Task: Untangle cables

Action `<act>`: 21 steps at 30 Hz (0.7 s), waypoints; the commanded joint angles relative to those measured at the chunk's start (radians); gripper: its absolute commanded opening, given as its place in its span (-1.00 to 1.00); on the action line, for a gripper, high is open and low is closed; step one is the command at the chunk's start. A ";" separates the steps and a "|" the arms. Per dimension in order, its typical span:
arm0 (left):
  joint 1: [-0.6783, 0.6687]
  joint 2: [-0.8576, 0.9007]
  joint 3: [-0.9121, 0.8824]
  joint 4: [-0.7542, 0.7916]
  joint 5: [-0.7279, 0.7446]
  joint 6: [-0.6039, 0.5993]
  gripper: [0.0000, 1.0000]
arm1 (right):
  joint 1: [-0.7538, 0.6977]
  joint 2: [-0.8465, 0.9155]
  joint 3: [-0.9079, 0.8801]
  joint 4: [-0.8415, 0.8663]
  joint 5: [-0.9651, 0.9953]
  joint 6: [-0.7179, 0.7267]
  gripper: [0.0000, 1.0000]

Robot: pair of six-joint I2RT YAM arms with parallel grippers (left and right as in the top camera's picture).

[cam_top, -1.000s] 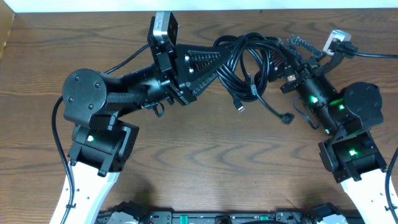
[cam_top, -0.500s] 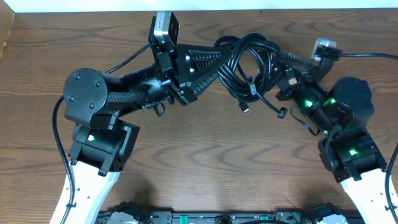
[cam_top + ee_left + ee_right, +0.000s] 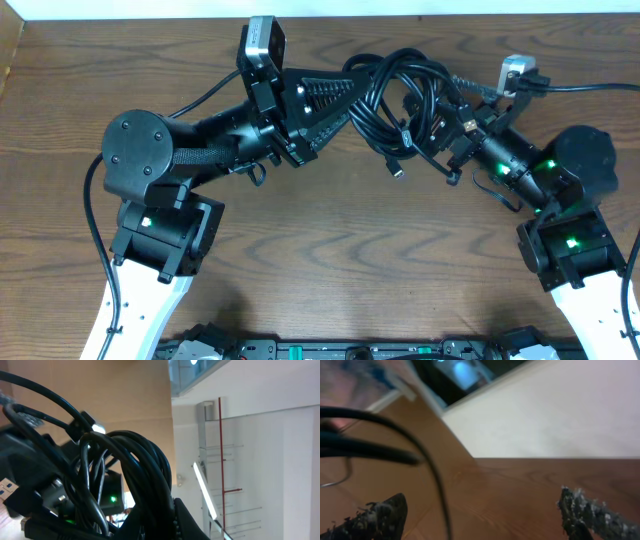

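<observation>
Here, wooden table (image 3: 320, 260), far edge just beyond the knotted cables (image 3: 368, 112), left gripper (image 3: 350, 98) at their left, jaws clamped on them, right gripper (image 3: 462, 110) at their right, jaws spread around one strand, small plug (image 3: 397, 172) at their near side.

Left hand (image 3: 345, 100) pinched closed, right hand (image 3: 460, 120) spread wide (both arms reaching inward).

One table (image 3: 320, 260) here, wooden, and held above it one knotted clump of cables (image 3: 400, 100), strands too tangled to count singly. Two plug ends (image 3: 397, 172) dangle clear below it, that's what I can pick out. Two arms, two grippers: left gripper (image 3: 360, 88), right gripper (image 3: 455, 108)
</observation>
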 commanded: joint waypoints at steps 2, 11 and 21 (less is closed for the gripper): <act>0.018 -0.015 0.022 0.017 -0.030 0.009 -0.85 | -0.003 -0.026 0.005 0.019 -0.035 0.025 0.86; 0.020 -0.015 0.022 0.017 -0.021 0.010 -0.85 | -0.003 -0.032 0.005 0.140 0.109 0.132 0.92; -0.071 -0.015 0.022 0.017 -0.006 0.011 -0.85 | -0.003 -0.005 0.005 0.268 0.188 0.138 0.99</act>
